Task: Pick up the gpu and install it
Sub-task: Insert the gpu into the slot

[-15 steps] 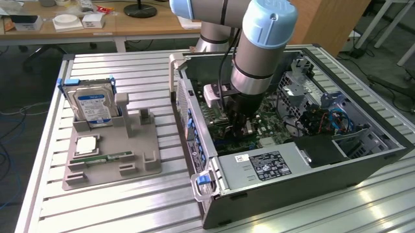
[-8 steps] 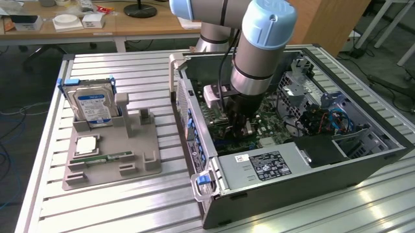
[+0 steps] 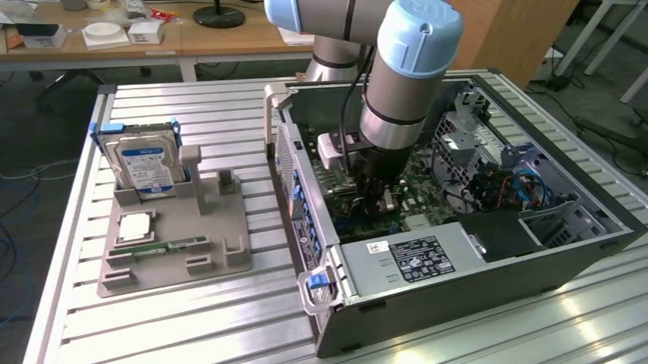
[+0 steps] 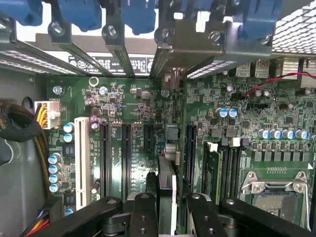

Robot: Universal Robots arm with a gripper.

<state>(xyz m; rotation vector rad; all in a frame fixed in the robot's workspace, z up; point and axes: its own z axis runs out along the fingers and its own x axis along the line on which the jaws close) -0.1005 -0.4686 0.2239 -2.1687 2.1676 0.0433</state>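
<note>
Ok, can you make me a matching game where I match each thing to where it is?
Things:
1 gpu
2 hard drive
3 CPU chip
4 power supply

Places:
A lying flat on the grey holder
B in the computer case, with a black label
C held in the gripper over the motherboard
D standing upright in the grey holder

Pairs: 1-C, 2-D, 3-A, 4-B

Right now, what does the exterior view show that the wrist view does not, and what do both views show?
Exterior view: the grey parts holder beside the computer case, with a hard drive upright in it and a CPU chip lying flat.

Wrist view: the motherboard's white slot, black slots and empty CPU socket close up.

Both: the gripper inside the case, shut on the gpu, edge-on above the motherboard.
</note>
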